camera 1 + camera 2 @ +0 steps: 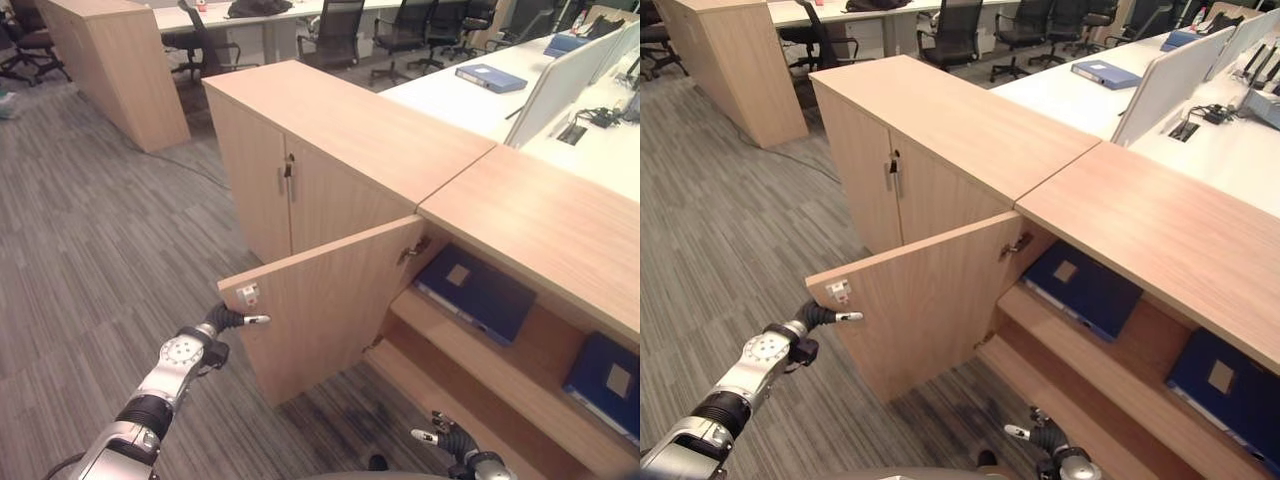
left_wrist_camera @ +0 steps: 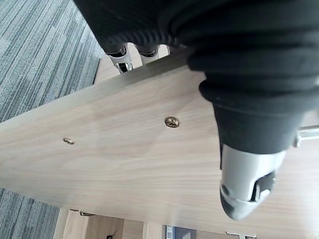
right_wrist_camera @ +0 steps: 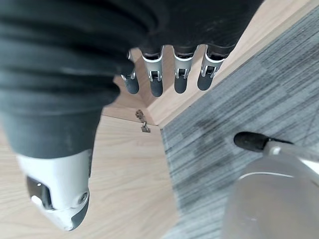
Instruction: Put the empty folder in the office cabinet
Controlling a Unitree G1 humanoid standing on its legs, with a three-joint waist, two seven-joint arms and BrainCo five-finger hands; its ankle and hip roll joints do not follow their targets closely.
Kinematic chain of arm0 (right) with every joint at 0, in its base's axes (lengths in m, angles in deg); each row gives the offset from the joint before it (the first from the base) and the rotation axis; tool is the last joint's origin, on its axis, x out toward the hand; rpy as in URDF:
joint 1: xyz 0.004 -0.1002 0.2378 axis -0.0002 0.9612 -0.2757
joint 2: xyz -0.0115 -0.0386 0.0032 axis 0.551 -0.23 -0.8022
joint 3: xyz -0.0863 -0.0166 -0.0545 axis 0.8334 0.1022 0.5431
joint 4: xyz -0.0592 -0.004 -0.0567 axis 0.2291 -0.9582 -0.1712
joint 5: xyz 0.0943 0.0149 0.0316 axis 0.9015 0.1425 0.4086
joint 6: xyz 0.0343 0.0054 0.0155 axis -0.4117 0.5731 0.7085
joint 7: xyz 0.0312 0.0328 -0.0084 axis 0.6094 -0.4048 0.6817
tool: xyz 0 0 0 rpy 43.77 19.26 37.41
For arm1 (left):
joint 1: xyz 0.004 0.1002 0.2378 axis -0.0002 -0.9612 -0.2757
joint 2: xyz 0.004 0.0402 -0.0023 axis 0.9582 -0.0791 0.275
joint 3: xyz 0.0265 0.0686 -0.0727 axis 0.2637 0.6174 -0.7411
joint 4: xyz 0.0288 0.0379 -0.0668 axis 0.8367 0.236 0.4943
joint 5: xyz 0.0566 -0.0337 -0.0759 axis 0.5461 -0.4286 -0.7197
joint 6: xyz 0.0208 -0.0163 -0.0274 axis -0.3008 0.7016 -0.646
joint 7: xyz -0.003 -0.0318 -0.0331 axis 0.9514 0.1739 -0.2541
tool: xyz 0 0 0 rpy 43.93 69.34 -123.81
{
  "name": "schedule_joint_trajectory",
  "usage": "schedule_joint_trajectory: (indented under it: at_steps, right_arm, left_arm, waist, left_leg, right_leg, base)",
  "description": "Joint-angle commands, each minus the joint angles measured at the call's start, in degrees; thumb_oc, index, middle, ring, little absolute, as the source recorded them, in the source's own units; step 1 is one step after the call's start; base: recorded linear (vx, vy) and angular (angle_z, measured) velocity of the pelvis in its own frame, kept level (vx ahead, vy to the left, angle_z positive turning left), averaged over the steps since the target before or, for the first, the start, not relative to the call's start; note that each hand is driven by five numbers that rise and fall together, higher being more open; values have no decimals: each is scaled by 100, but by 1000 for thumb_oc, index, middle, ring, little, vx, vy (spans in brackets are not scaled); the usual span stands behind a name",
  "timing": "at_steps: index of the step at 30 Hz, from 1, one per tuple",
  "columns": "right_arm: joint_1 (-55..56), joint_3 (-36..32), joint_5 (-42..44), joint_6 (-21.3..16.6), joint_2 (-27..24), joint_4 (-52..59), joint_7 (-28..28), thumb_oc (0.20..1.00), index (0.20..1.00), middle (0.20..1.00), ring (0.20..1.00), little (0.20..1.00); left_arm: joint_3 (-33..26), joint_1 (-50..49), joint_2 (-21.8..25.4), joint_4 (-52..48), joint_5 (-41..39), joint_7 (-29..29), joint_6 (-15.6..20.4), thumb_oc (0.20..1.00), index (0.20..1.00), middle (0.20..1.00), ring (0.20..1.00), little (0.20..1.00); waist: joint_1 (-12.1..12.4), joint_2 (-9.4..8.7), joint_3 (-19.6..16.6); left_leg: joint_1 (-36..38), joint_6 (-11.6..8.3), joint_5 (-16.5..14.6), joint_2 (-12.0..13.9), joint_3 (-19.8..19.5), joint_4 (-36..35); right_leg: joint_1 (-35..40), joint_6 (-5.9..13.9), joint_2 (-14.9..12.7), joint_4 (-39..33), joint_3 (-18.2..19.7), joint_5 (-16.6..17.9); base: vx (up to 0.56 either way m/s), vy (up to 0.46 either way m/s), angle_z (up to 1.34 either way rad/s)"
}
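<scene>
Cabinet door (image 1: 320, 300) stands swung out to about half open, and the left hand (image 1: 228, 320) is at its free edge, the fingers reaching past the edge while the thumb lies against the face in the left wrist view; whether those fingers are curled on the door or only pressing it I cannot tell. The likely reason for the hold is to swing the door further open. Inside the office cabinet (image 1: 560, 225), a dark blue folder (image 1: 478, 291) lies on the upper shelf (image 1: 470, 350) just behind the hinge side, tucked well back so the door can clear it; a second blue folder (image 1: 606, 384) rests further along the same shelf. Whether either of the two is the task's empty folder cannot be told. The right hand (image 1: 447, 438) hangs low near the bottom shelf, fingers relaxed and holding nothing, in the path the door would take to shut. Another blue binder (image 1: 491, 77) lies well apart on the white tabletop (image 1: 450, 95) behind.
</scene>
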Motion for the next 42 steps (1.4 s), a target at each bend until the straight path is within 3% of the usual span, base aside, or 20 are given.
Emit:
schedule_joint_trajectory:
  at_steps: [1,5,8,10,11,12,13,14,18,19,20,22,25,27,28,29,31,32,34,42]
  right_arm:
    - [-371,54,68,-88,-134,68,-39,1000,1000,1000,1000,1000]
    - [-621,-73,251,-86,-81,132,-122,1000,1000,1000,1000,1000]
    - [-720,-173,422,-92,-105,327,-170,1000,1000,1000,1000,1000]
    - [-767,-267,526,-139,-112,583,-199,1000,1000,1000,1000,1000]
    - [-764,-265,526,-136,-109,588,-200,1000,1000,1000,1000,1000]
    - [-846,-377,584,-171,-115,593,-196,1000,1000,1000,1000,1000]
    - [-843,-370,586,-173,-116,591,-195,1000,1000,1000,1000,1000]
    - [-1034,-546,700,-133,-36,269,-294,1000,1000,1000,1000,1000]
    - [-1000,-733,784,-114,-168,224,-359,1000,1000,1000,1000,1000]
    - [-995,-754,786,-121,-261,204,-395,1000,1000,1000,1000,1000]
    - [-1142,-682,774,-135,-495,25,-506,1000,1000,1000,1000,1000]
    - [-1214,-633,777,-132,-534,0,-512,1000,1000,1000,1000,1000]
    - [-1403,-448,815,-152,-600,-168,-552,1000,1000,1000,1000,1000]
    - [-1527,-305,899,-168,-562,-317,-553,1000,1000,1000,1000,1000]
    - [-1535,-305,899,-169,-562,-320,-553,1000,1000,1000,1000,1000]
    - [-1616,-140,893,-175,-480,-439,-520,1000,1000,1000,1000,1000]
    - [-1664,-80,877,-172,-439,-489,-498,1000,1000,1000,1000,1000]
    - [-1660,-37,840,-159,-410,-582,-435,1000,1000,1000,1000,1000]
    - [-1600,-15,793,-152,-387,-596,-375,1000,1000,1000,1000,1000]
    - [-1023,39,699,-105,-211,-122,-138,1000,1000,1000,1000,1000]
  left_arm:
    - [252,913,-491,104,140,103,314,1000,1000,1000,1000,1000]
    - [233,741,-535,-41,79,78,296,1000,1000,1000,1000,1000]
    - [335,540,-386,-292,93,167,230,1000,1000,1000,1000,1000]
    - [373,222,-184,-598,31,329,182,1000,1000,1000,1000,1000]
    - [370,215,-176,-608,30,330,176,1000,1000,1000,1000,1000]
    - [200,-463,-24,-1040,-171,501,126,1000,1000,1000,1000,1000]
    - [193,-480,-18,-1055,-173,503,119,1000,1000,1000,1000,1000]
    - [-40,-1201,-205,-1417,-549,640,19,1000,1000,1000,1000,1000]
    - [-31,-1762,-630,-1526,-738,781,-54,1000,1000,1000,1000,1000]
    - [77,-1836,-783,-1569,-742,804,-63,1000,1000,1000,1000,1000]
    - [499,-1722,-1089,-1701,-750,868,-117,1000,1000,1000,1000,1000]
    - [595,-1658,-1118,-1754,-714,878,-120,1000,1000,1000,1000,1000]
    - [849,-1460,-1182,-1798,-573,806,-53,1000,1000,1000,1000,1000]
    - [953,-1371,-1208,-1845,-560,691,-8,1000,1000,1000,1000,1000]
    - [950,-1366,-1208,-1845,-560,690,-8,1000,1000,1000,1000,1000]
    - [989,-1317,-1247,-1832,-553,623,0,1000,1000,1000,1000,1000]
    - [996,-1302,-1257,-1775,-513,585,27,1000,1000,1000,1000,1000]
    - [996,-1287,-1278,-1661,-373,523,52,1000,1000,1000,1000,1000]
    - [962,-1303,-1345,-1497,-233,463,52,1000,1000,1000,1000,1000]
    - [-23,-982,-1238,-291,-184,-159,139,1000,1000,1000,1000,1000]
  waist:
    - [-199,198,193]
    - [-268,207,422]
    - [-204,306,511]
    - [18,421,509]
    - [15,418,489]
    - [325,504,376]
    - [327,497,377]
    - [692,507,211]
    - [644,761,155]
    - [572,896,185]
    - [390,1259,415]
    - [342,1314,468]
    - [255,1321,597]
    - [367,1179,669]
    - [368,1188,654]
    - [525,1045,698]
    - [571,995,683]
    - [618,938,607]
    - [609,909,565]
    - [335,649,103]
  left_leg:
    - [-112,-79,-423,127,-428,130]
    - [-413,-182,-274,353,-48,178]
    - [-732,-168,-187,505,74,372]
    - [-966,-175,-112,663,384,578]
    - [-1003,-175,-98,666,382,592]
    - [-1154,-180,50,830,900,712]
    - [-1144,-179,43,824,909,714]
    - [-1307,-222,242,947,1423,763]
    - [-1237,-492,607,1242,1622,660]
    - [-1202,-589,766,1346,1619,561]
    - [-1208,-911,1313,1718,1653,369]
    - [-1207,-975,1392,1800,1627,289]
    - [-1208,-1081,1350,1864,1141,296]
    - [-1308,-998,1018,1546,-139,379]
    - [-1353,-993,1030,1557,-147,396]
    - [-1390,-854,668,1188,-1255,527]
    - [-1397,-780,530,1023,-1632,570]
    - [-1297,-686,328,710,-1984,553]
    - [-1233,-601,256,574,-1994,527]
    - [-526,-576,191,728,-1282,131]
  right_leg:
    - [-379,573,-314,734,29,-224]
    - [-879,641,-376,714,229,409]
    - [-962,641,-515,914,75,180]
    - [-699,490,-813,1245,-593,-218]
    - [-722,483,-810,1233,-595,-196]
    - [-307,454,-1246,1664,-1290,-277]
    - [-310,458,-1255,1677,-1277,-286]
    - [304,557,-1449,1384,-1809,-149]
    - [598,577,-1004,431,-1693,-563]
    - [665,528,-815,225,-1588,-675]
    - [745,404,-372,-65,-1361,-889]
    - [687,361,-283,-74,-1292,-918]
    - [513,289,-65,-88,-982,-990]
    - [318,233,-26,-80,-633,-922]
    - [285,229,-15,-83,-632,-896]
    - [194,130,114,-20,-217,-910]
    - [146,90,194,-18,-24,-881]
    - [120,31,297,-12,237,-844]
    - [123,-17,391,79,350,-892]
    - [192,36,457,177,567,-921]
  base:
    - [-134,17,-15]
    - [-199,-111,-49]
    - [-239,-52,-42]
    - [-237,-13,-28]
    - [-277,-52,-80]
    - [-200,-45,-205]
    - [-423,-207,-240]
    - [-302,-293,-187]
    - [-174,-338,-163]
    - [-229,-503,-12]
    - [-273,-466,-50]
    - [-179,-255,-68]
    - [-96,-189,-92]
    - [-68,-199,-101]
    - [50,-206,-64]
    - [68,-204,-65]
    - [72,-159,-80]
    - [55,-59,-103]
    - [113,-53,-73]
    - [135,45,-67]
